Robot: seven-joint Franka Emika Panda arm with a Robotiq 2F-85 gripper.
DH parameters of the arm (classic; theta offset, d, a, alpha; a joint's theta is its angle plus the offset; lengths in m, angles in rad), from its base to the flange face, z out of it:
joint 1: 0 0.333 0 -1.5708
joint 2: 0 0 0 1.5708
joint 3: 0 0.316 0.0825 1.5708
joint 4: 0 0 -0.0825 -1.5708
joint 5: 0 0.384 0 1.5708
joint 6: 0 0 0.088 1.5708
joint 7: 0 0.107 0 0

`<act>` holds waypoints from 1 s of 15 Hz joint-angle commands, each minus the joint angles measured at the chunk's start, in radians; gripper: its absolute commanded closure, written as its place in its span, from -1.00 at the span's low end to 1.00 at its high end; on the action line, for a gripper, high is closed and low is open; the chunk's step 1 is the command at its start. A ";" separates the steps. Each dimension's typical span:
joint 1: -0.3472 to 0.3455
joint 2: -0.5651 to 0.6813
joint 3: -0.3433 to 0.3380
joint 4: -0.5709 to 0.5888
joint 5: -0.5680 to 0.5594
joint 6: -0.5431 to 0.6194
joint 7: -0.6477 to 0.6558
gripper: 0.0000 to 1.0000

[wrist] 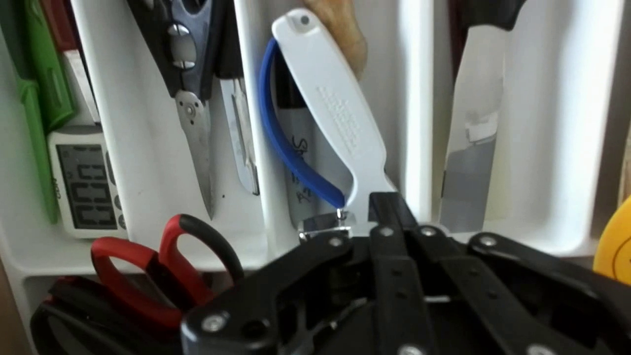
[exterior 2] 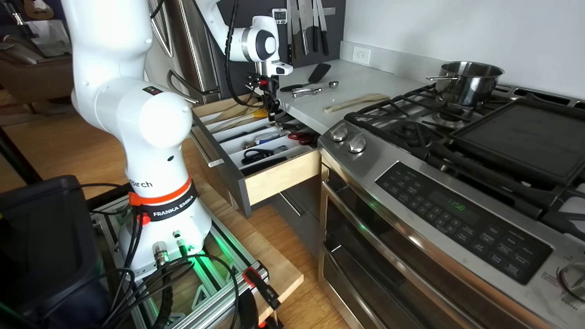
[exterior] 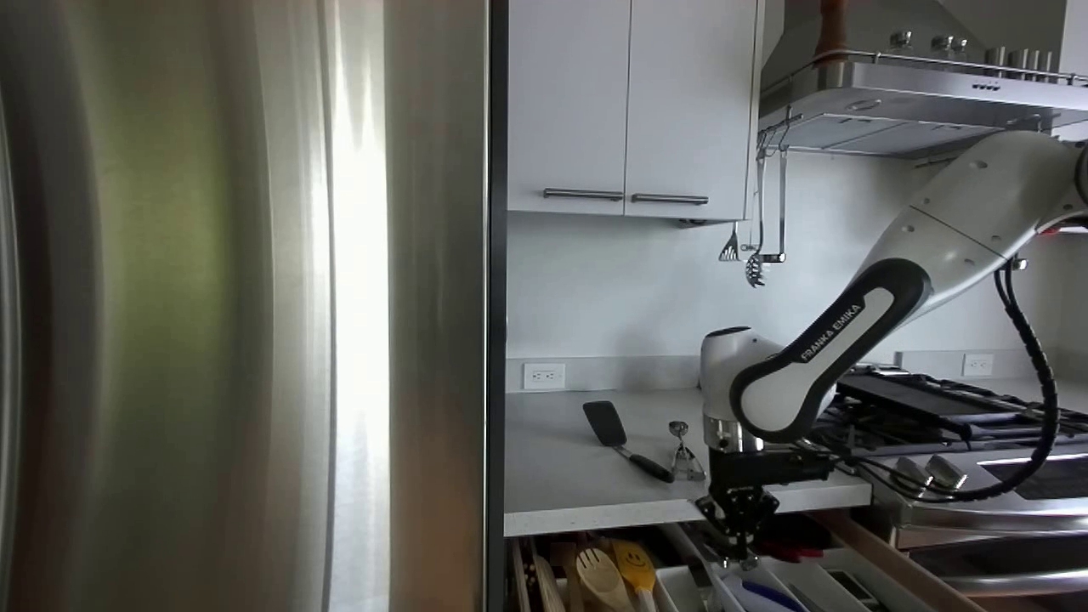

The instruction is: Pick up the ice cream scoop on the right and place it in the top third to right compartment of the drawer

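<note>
Pick-up: likely already done, the white-and-blue scoop in the drawer; another scoop (exterior: 682, 452) lies on the counter (exterior: 561, 459), just beside the spatula (exterior: 615, 437).
Gripper (wrist: 393, 209): over the drawer (exterior 2: 283, 177), fingers together, nothing visibly held.
Next move: probably stay low over the drawer, adjusting the white-and-blue scoop.
Counter scoop metal: shiny, round bowl, slim splayed handles.
Spatula: flat black blade.
Drawer: pale wood side, white compartments (wrist: 415, 123).

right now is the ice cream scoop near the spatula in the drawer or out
Out: in both exterior views the ice cream scoop lies on the countertop beside the black spatula, not in the open utensil drawer.
</note>
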 commanded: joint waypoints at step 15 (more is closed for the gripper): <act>-0.015 0.142 -0.031 0.108 0.005 -0.069 0.028 0.99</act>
